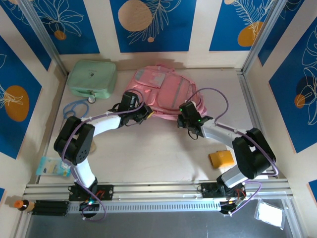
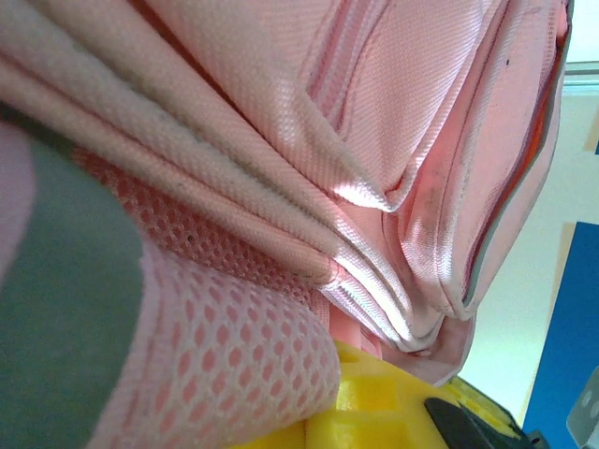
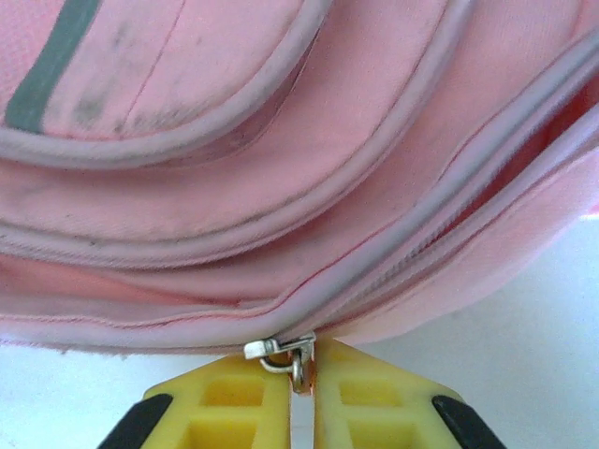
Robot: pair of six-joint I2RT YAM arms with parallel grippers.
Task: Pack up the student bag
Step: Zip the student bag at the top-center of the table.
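While the pink student bag (image 1: 163, 91) lay at the far side of the table (image 1: 158, 148), we saw our left pincer (image 1: 143, 112) clamped on its mesh (image 2: 234, 346) and our right pincer (image 1: 183, 108) pinching its zipper pull (image 3: 298, 360).

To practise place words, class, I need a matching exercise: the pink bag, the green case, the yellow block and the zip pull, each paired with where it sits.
Things:
1 student bag
2 mint-green case
3 yellow block
4 zip pull

Places:
A near right
B between the jaws of the right gripper
C far left corner
D far middle

Pairs: 1-D, 2-C, 3-A, 4-B
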